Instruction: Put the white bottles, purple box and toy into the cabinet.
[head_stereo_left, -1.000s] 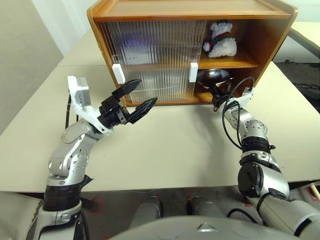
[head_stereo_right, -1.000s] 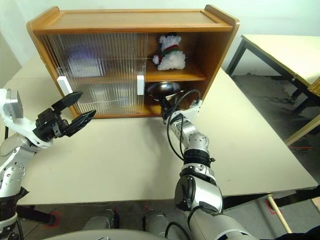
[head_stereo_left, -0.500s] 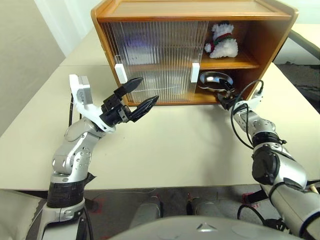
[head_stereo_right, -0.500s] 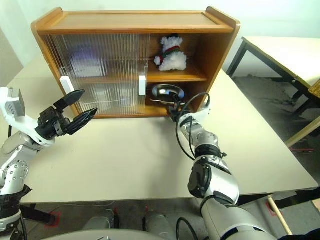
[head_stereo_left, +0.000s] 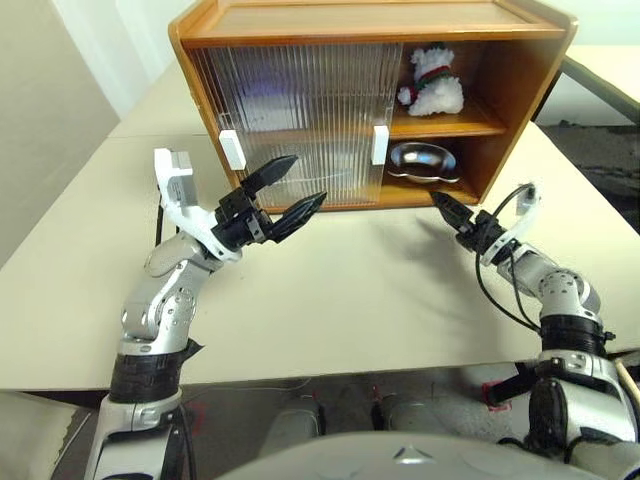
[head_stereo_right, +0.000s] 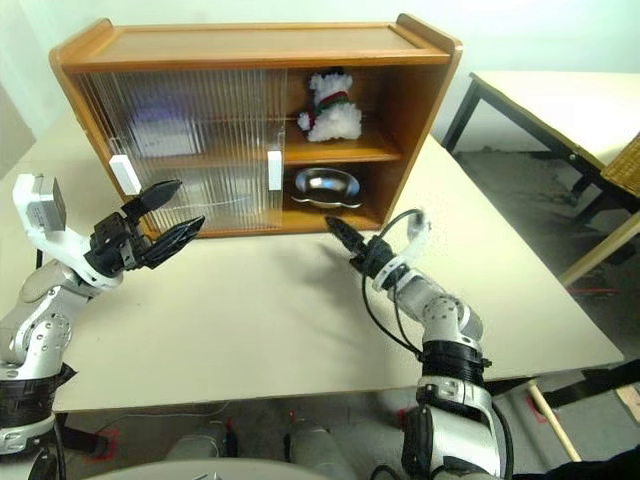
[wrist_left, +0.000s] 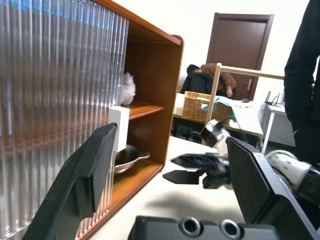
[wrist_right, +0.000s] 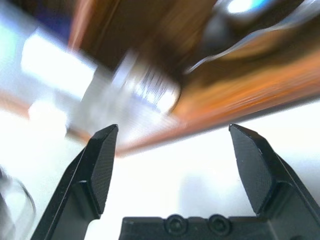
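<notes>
Compared with a second ago, the right gripper (head_stereo_left: 458, 219) has been drawn back out of the lower shelf of the cabinet (head_stereo_left: 300, 20) and is now seen over the bare table (head_stereo_left: 350, 290) just in front of the cabinet's open right bay; its two fingers, then closed at the steel bowl (head_stereo_left: 422, 160), are now spread wide and hold nothing. The bowl is left lying in the lower right compartment. The left gripper (head_stereo_left: 285, 193) is found much where it was, fingers parted and empty, pointing at the ribbed sliding doors (head_stereo_left: 300, 100), just below the left white handle (head_stereo_left: 232, 149).

A broad stretch of bare tabletop is seen from the cabinet's front edge down to the table's near edge at 6 o'clock, and no object lies between the two grippers. The sliding doors are stacked over the left bay, and the right bay at about 1 o'clock is left open; a second white handle (head_stereo_left: 380, 144) marks the door edge beside the opening.

On the upper right shelf the toy (head_stereo_left: 433, 82) is seen sitting upright, directly above the bowl. Behind the ribbed doors a blurred purple patch (head_stereo_left: 268, 88) is made out on the upper shelf; what it is cannot be told, and the white bottles cannot be made out.
</notes>
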